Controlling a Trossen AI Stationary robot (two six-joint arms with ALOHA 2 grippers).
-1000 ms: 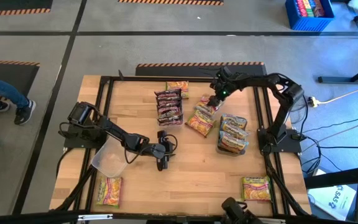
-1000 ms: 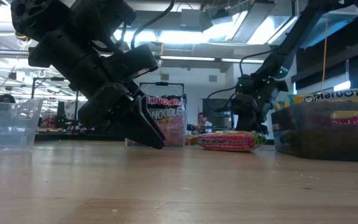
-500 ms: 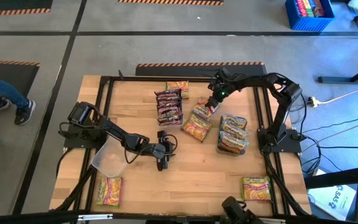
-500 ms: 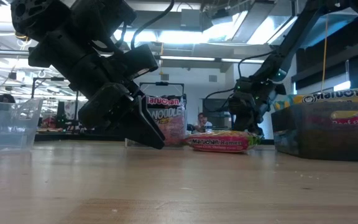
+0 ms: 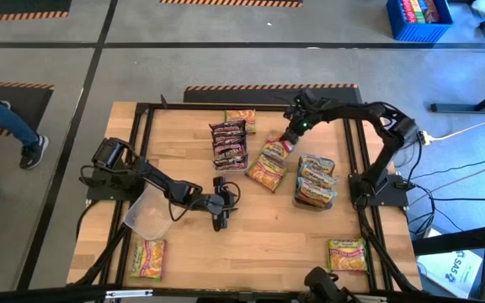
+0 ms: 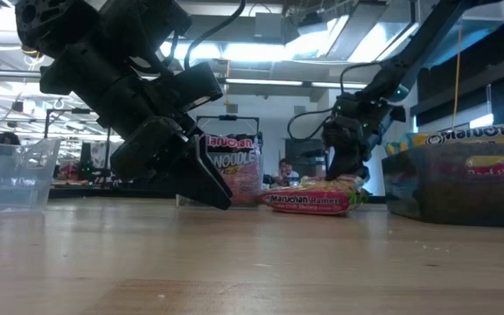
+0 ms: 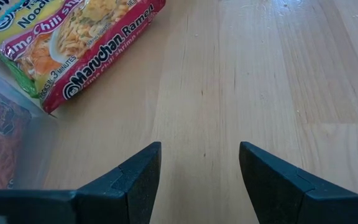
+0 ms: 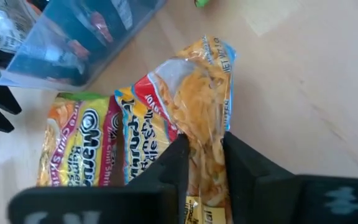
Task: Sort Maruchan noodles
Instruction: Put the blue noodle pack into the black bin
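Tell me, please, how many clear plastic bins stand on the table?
3. An empty bin sits at the left side; a middle bin toward the rear holds dark packets; a right bin holds yellow packets. None appears hidden.

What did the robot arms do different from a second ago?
The right gripper closed on a noodle packet and is lifting its end off the pile; the packets beneath shifted slightly toward the left arm. The left gripper stayed open and still, low over the table.
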